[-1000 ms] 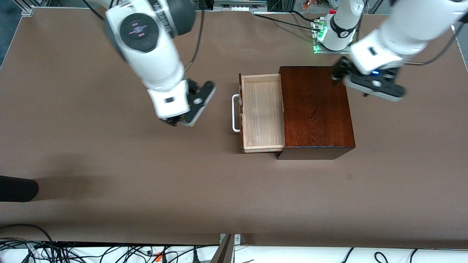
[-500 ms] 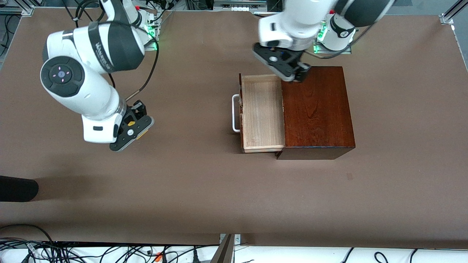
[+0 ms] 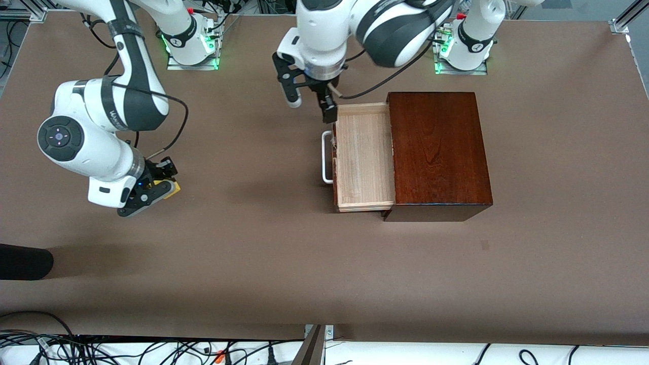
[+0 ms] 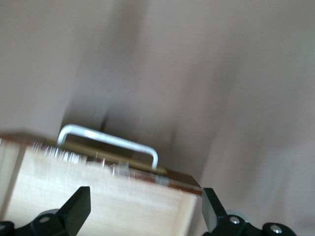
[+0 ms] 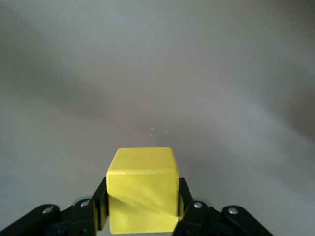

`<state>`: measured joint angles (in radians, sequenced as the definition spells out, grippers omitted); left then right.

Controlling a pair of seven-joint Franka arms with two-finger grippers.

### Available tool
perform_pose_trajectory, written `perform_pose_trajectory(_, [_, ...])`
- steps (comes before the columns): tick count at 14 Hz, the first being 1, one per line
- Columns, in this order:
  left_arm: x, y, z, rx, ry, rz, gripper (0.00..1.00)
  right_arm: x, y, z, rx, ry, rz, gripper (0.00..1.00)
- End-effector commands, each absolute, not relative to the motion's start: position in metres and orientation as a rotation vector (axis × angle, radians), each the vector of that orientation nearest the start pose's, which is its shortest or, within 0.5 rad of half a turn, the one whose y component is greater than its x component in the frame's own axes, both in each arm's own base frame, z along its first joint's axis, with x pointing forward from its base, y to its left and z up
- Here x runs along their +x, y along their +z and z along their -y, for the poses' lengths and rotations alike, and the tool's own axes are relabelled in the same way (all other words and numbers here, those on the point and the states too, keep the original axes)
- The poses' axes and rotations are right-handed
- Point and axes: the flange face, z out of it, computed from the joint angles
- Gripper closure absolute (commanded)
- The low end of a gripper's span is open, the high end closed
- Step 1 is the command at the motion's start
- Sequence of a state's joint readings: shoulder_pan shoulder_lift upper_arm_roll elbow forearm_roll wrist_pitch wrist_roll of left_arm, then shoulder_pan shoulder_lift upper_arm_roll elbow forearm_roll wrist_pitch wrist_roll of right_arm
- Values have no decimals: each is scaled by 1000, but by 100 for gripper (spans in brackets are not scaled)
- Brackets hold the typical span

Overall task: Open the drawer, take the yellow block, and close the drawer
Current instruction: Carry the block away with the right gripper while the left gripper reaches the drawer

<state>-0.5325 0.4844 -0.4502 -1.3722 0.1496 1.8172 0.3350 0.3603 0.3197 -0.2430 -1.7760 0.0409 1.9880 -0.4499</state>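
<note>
The drawer stands pulled out of the dark reddish-brown box; its pale tray shows nothing inside, and the white handle faces the right arm's end of the table. My right gripper hangs high over bare table toward that end, shut on the yellow block. The right wrist view shows the yellow block clamped between both fingers. My left gripper is open over the drawer's front corner farthest from the front camera. The left wrist view shows the drawer and handle between its spread fingertips.
A dark rounded object lies at the table's edge at the right arm's end. Cables run below the near edge. Both arm bases stand along the edge farthest from the front camera. Open tabletop lies between the block and the drawer.
The right arm has carried the yellow block away from the drawer toward its own end of the table. The left arm has swung from over the box across to the drawer's front corner.
</note>
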Motion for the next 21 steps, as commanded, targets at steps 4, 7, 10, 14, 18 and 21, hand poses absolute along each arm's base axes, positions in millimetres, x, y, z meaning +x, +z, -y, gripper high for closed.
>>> perform_pose_trajectory(4, [455,382,555,-2151,74,-2224,0,566,309,-42,-3063,79,664,100])
perform_pose_trajectory(7, [463,342,560,-2108,47,-2216,0,553,278,-57,-3111,51,427,100])
perform_pose_trajectory(10, [468,326,559,-2067,48,-2202,0,551,248,-57,-3135,45,342,100])
perform_pose_trajectory(14, [482,316,546,-2048,74,-2176,0,551,209,-56,-3149,66,217,95])
perform_pose_trajectory(18, [482,309,530,-2049,165,-2144,0,556,200,-58,-3150,21,203,36])
perform_pose_trajectory(21, [488,321,514,-2052,238,-2103,0,566,250,-61,-3128,-17,225,0])
